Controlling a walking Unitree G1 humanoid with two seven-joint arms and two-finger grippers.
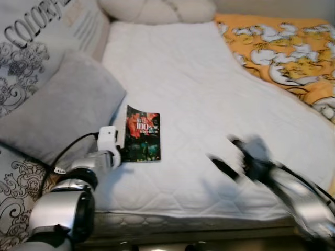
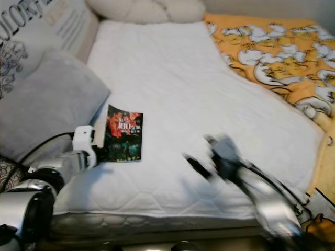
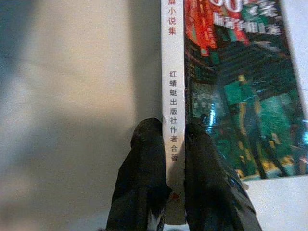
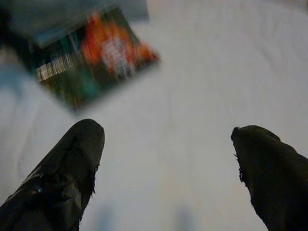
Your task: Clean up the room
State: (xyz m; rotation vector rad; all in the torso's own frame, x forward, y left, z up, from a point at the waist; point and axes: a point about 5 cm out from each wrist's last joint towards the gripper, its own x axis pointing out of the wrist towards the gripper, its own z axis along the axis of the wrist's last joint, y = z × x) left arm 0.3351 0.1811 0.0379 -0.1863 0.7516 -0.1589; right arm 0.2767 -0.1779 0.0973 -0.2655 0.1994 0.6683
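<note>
A paperback book (image 1: 142,135) with a dark green and red cover lies on the white mattress (image 1: 209,104), beside a grey pillow (image 1: 63,112). My left gripper (image 3: 174,139) is shut on the book's white spine (image 3: 173,86) at its near end, one black finger on each side. My right gripper (image 1: 226,152) hovers blurred over the mattress to the right of the book, and its fingers (image 4: 72,163) stand wide open with nothing between them. The book (image 4: 89,53) appears blurred ahead of it in the right wrist view.
An orange patterned blanket (image 1: 282,47) covers the bed's right side. Printed cushions (image 1: 31,47) lean at the left, and a cream pillow (image 1: 157,9) lies at the head. The mattress's front edge (image 1: 199,214) runs just before me.
</note>
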